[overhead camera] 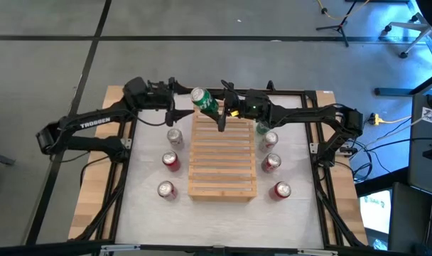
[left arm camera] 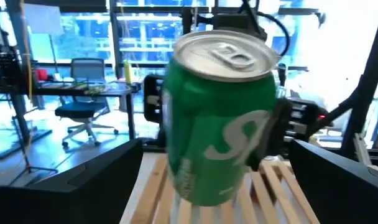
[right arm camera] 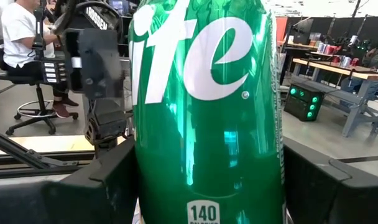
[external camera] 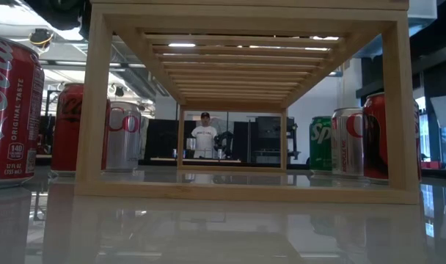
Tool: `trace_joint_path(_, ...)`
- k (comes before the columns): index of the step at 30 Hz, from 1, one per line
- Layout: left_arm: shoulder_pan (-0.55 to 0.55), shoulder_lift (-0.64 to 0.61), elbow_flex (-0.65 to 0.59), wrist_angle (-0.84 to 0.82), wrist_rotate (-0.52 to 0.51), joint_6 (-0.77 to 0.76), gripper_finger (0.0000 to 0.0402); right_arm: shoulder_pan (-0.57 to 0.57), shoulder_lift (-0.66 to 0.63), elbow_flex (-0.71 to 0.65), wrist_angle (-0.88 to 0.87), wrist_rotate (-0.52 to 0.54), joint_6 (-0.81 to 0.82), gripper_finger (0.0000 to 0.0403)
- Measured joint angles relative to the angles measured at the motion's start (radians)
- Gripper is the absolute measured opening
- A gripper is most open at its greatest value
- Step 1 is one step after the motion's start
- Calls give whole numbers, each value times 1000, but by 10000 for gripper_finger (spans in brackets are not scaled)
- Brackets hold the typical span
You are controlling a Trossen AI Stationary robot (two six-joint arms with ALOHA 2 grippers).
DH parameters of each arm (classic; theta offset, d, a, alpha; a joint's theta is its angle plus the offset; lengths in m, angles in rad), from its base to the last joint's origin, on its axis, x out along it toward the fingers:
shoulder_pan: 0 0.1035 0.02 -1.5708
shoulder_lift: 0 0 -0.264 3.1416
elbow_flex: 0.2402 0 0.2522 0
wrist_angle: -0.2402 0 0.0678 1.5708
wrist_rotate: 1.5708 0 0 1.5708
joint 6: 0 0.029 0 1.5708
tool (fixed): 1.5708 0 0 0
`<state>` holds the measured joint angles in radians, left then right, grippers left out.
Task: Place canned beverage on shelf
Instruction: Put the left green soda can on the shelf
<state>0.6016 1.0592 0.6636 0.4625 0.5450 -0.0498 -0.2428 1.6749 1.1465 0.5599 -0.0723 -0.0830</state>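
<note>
green can (overhead camera: pixel 204 101) in right gripper (overhead camera: pixel 217 108), base hidden

Shelf (overhead camera: pixel 222 160) mid-table – three cans (overhead camera: pixel 171 161) left, four (overhead camera: pixel 271 161) right – one can (overhead camera: pixel 203 100) over its far end

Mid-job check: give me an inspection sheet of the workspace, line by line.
Surface: white tabletop, wooden edges.
Job's things: green can over the far end of the slatted shelf; shelf top bare.
Clutter: three cans left of the shelf, four right, including a red can.
Grippers: right claw shut on green can; left claw open beside it.
Cables: yellow cable on the floor, right.
Surroundings: seated person behind; office chair.
</note>
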Motion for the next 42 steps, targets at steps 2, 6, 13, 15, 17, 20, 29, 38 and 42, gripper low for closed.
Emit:
trace_joint_path(2, -18, 1, -1, -2, 0, 0, 394, 0, 0, 0, 1, -5, 0, 293)
trace_joint_path(6, -60, 1, -1, 22, -54, 0, 394, 1, 0, 0, 15, -34, 0, 293)
trace_joint_path(13, -137, 1, -1, 59, -204, 33, 394, 1, 2, 0, 18, -64, 0, 293)
trace_joint_path(15, -155, 1, -1, 78, -229, 34, 394, 1, 3, 0, 18, -75, 0, 293)
trace_joint_path(17, -168, 1, -1, 91, -253, 34, 394, 1, 5, 0, 16, -78, 0, 293)
trace_joint_path(20, -183, 4, -1, 95, -276, 34, 394, 1, 8, 0, 25, -81, 0, 293)
trace_joint_path(29, -224, 119, -1, 237, -273, 34, 394, 1, 9, 0, 42, -132, 0, 293)
trace_joint_path(38, -230, 152, -1, 290, -345, 29, 394, 1, 9, 0, 42, -131, 0, 293)
trace_joint_path(42, -230, 151, -1, 296, -345, 28, 394, 1, 9, 0, 41, -111, 0, 293)
